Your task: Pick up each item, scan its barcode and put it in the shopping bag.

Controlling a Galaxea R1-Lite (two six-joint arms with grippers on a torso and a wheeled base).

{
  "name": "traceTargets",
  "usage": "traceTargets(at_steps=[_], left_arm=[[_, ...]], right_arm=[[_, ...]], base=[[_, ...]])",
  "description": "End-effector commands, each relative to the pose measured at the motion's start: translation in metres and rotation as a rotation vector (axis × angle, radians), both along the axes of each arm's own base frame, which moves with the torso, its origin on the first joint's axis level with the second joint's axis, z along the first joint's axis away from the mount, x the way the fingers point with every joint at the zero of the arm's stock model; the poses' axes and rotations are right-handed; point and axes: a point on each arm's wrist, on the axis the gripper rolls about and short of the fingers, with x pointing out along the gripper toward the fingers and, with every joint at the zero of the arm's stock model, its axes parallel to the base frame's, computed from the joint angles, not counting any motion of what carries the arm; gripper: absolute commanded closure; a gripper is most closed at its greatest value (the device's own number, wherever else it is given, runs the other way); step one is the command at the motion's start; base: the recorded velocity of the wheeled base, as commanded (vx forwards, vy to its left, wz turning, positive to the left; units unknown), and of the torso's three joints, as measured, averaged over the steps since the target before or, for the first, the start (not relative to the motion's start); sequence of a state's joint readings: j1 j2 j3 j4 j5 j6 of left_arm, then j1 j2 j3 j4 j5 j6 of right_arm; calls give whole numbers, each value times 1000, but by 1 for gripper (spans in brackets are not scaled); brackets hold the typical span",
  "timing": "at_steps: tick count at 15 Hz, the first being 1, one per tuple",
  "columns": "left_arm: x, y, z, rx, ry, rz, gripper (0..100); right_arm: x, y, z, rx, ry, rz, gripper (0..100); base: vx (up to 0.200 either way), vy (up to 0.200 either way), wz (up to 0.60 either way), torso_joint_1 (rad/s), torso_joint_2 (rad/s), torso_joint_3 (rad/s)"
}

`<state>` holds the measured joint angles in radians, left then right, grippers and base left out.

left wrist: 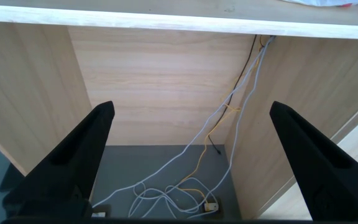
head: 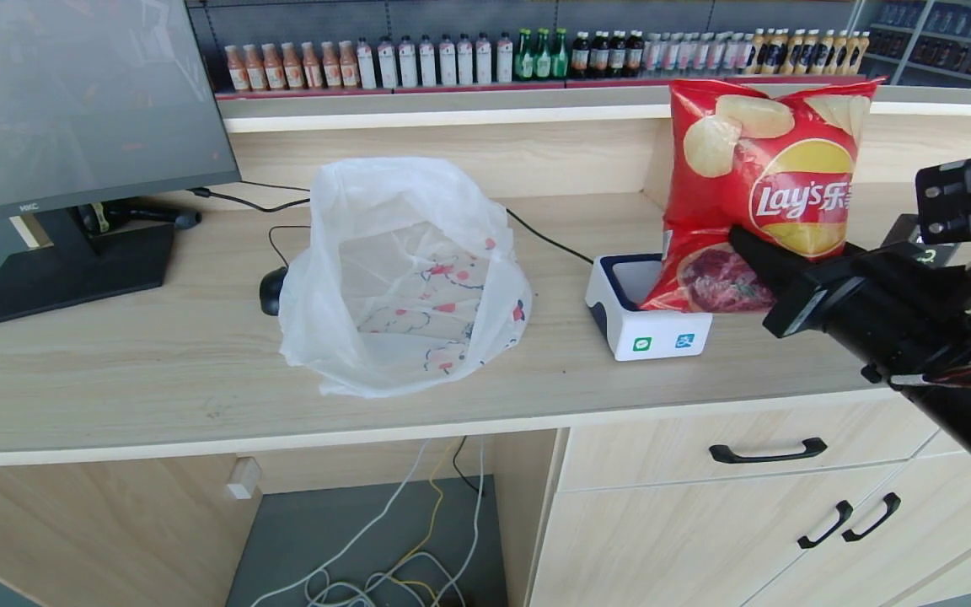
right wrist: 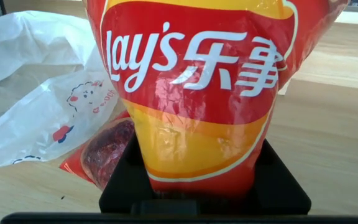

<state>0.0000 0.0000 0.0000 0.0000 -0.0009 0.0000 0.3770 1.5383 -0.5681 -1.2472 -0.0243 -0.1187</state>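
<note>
A red chip bag (head: 759, 185) stands upright over the white barcode scanner box (head: 650, 324) at the counter's right. My right gripper (head: 755, 257) is shut on the bag's lower part. In the right wrist view the chip bag (right wrist: 197, 93) rises between the dark fingers (right wrist: 120, 180). The white plastic shopping bag (head: 405, 278) sits open-mouthed on the counter to the scanner's left, and shows as the shopping bag (right wrist: 36, 106) beyond the chips. My left gripper (left wrist: 191, 162) is open in front of the counter, its two fingers (left wrist: 73, 162) spread wide over the floor cables.
A monitor (head: 72, 110) on its stand occupies the counter's back left, with a black mouse (head: 273, 291) and cables (head: 258, 202) beside the shopping bag. A raised ledge (head: 452, 118) backs the counter. Drawers with black handles (head: 768, 455) are below right.
</note>
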Motion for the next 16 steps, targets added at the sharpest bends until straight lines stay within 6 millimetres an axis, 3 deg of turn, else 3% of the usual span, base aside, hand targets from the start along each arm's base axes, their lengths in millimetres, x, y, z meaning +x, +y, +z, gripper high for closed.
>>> traceTargets(at_steps=[1, 8, 16], left_arm=[[0, 0, 0, 0, 0, -1, 0], [0, 0, 0, 3, 0, 1, 0], [0, 0, 0, 0, 0, -1, 0]], right_arm=[[-11, -5, 14, 26, -55, 0, 100], [-21, -12, 33, 53, -130, -10, 100], [-26, -12, 34, 49, -140, 17, 100]], base=[[0, 0, 0, 0, 0, 0], [0, 0, 0, 0, 0, 0], [0, 200, 0, 2, 2, 3]])
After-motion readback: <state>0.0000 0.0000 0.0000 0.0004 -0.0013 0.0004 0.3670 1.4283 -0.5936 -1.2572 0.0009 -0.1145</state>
